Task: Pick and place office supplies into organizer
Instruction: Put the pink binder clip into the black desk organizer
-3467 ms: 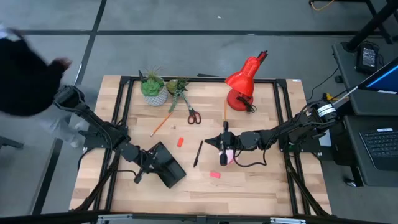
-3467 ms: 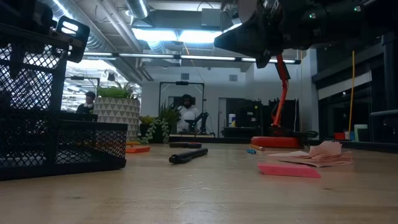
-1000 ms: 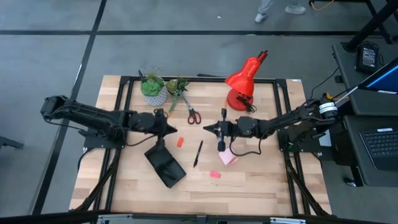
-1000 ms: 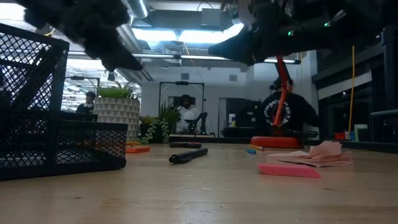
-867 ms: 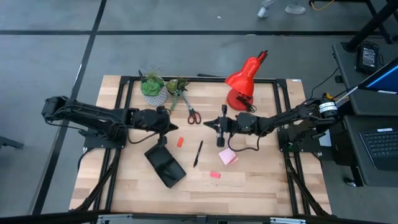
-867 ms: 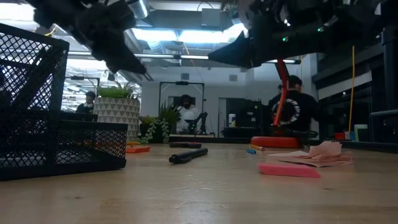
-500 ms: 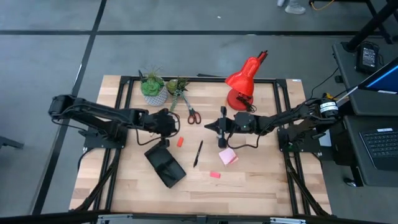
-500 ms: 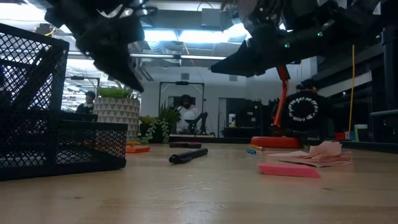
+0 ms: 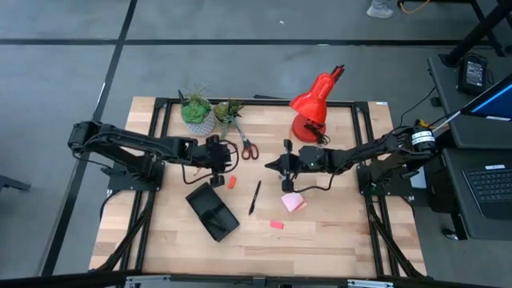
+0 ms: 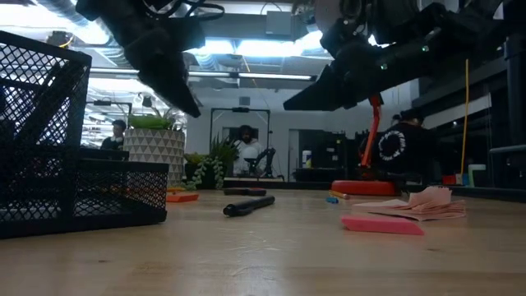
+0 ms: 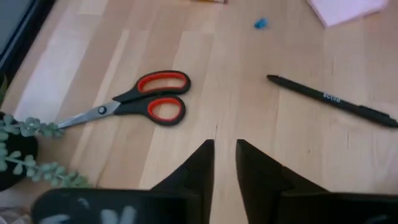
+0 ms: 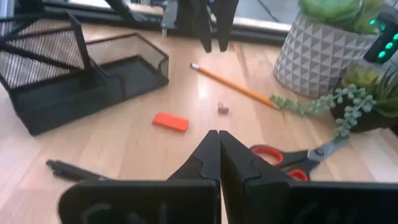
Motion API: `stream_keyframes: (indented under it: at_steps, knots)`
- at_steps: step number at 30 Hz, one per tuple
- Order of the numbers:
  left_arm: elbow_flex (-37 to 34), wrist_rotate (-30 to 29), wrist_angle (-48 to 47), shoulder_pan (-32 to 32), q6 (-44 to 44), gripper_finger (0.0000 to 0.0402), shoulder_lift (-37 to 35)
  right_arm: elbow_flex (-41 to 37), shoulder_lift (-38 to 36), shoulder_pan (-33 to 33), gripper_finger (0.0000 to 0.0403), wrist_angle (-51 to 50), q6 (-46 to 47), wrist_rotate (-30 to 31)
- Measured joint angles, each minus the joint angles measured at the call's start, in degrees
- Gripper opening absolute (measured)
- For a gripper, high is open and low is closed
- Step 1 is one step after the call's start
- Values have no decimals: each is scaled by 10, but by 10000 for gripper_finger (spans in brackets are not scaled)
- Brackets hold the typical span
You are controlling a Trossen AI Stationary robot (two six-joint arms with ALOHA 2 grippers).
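Above the surface (image 9: 336,240) near its middle: left claw (image 9: 232,164) and right claw (image 9: 270,166), tips facing, both clear of the wood. Left claw (image 11: 224,163) parted by a narrow gap, holding nothing; right claw (image 12: 219,152) pressed shut, empty.

From overhead: organizer (image 9: 212,211) lying askew toward the near left, close beside the orange eraser. Scissors (image 9: 247,147) between the two claws and a little farther back, beside the plants (image 9: 210,114). Pencil (image 9: 210,159) mostly hidden under the left arm. Orange eraser (image 9: 232,182) just below the left claw, pen (image 9: 255,196) next to it, sticky pad (image 9: 292,202) under the right arm, pink eraser (image 9: 277,225) nearer the front. Lamp (image 9: 314,108) at the back.

In the left wrist view: a small blue bit (image 11: 260,23) past the pen (image 11: 329,99), and the scissors (image 11: 134,106) lying closed. Only in the right wrist view: a tiny pinkish scrap (image 12: 222,109) beside the pencil (image 12: 233,86); there and in the low view, the organizer (image 12: 74,71) as open black mesh. Only in the low view: people in the room behind, one in dark clothing (image 10: 403,148) near the lamp.

Against half a second back: left claw farther toward the centre and now slightly parted; right claw hardly shifted. Supplies and organizer unmoved.
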Motion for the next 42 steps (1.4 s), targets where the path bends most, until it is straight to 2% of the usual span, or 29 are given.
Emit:
stream_keyframes:
  at_steps: [6,13,23,34,42]
  knots:
    - [0,6,-24,0,5,113,26,0,0,0,0,-4,2,-3]
    - [0,12,-28,14,19,138,74,0,0,1,0,-5,34,-3]
    - [0,35,-61,69,47,141,133,0,0,22,0,-14,42,-3]
    - [0,39,-57,76,71,141,138,0,0,23,0,-18,29,-3]
    - [-1,36,-52,88,72,141,169,0,0,22,0,-15,26,-3]
